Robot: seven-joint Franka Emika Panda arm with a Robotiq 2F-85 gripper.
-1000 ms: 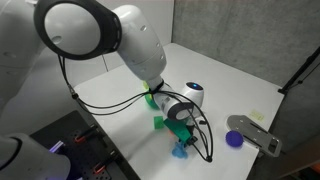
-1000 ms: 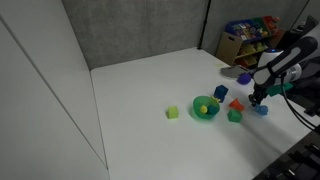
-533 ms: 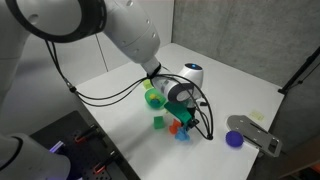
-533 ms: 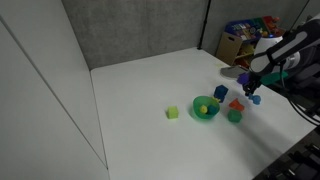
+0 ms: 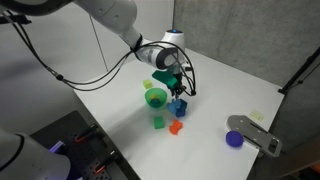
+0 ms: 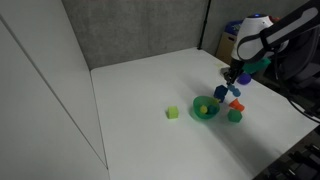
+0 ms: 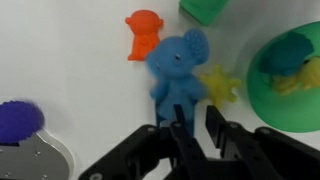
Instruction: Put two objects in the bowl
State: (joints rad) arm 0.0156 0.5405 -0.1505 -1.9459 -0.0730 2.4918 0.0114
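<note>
Blue elephant toy [image 7: 175, 80] pinched in tool [image 7: 197, 122]; green bowl [image 7: 292, 112] cut off at edge.

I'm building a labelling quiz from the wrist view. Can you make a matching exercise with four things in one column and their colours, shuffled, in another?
Things:
1. elephant toy
2. bowl
3. small figure
4. round disc

Colours:
a. purple
b. blue
c. orange
d. green

Pairs: 1-b, 2-d, 3-c, 4-a

White table [image 5: 232, 92] carries green bowl [image 5: 155, 97], green block [image 5: 158, 122], orange figure [image 5: 176, 127].
</note>
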